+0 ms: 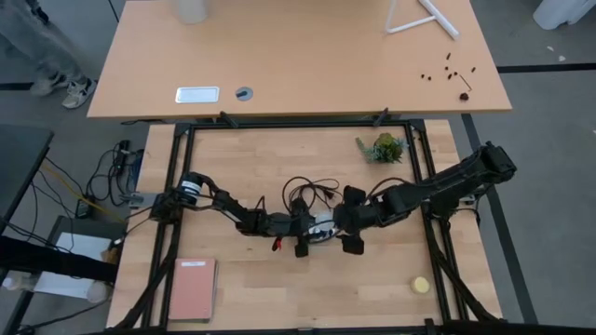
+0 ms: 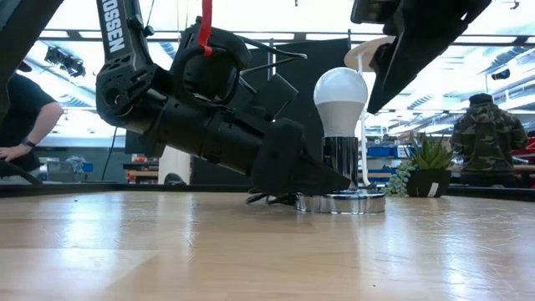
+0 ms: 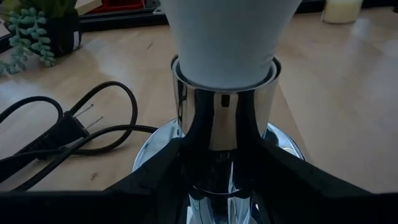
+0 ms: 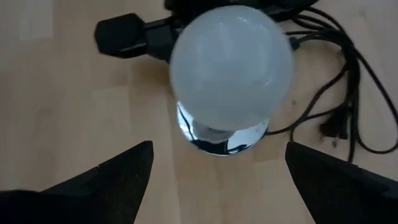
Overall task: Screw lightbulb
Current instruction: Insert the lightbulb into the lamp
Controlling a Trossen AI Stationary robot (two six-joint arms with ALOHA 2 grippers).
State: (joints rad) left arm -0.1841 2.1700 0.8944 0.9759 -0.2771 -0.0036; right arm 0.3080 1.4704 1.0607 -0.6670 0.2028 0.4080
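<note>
The white lightbulb (image 2: 340, 100) stands upright with its screw end down in the chrome socket (image 2: 343, 199), whose round base rests on the wooden table. My left gripper (image 1: 312, 229) reaches in low from the table's left and is shut on the socket. My right gripper (image 4: 219, 147) hangs open above the lightbulb (image 4: 230, 59), pointing steeply down, one finger on either side of it and clear of it. In the low view the right gripper (image 2: 393, 50) shows at the top, beside and above the bulb's dome. My left gripper pinches the socket's chrome neck (image 3: 224, 124) between its two fingers, just below the bulb's rim. The fingers come nearly level from the table's left, slanting a little down. The socket stands upright with its base on the table.
The socket's black cord and plug (image 3: 62, 130) lie coiled on the far side of the socket. A small potted plant (image 1: 384, 147) stands at the far right, a yellow candle (image 1: 421, 285) at the near right, a reddish book (image 1: 192, 288) at the near left.
</note>
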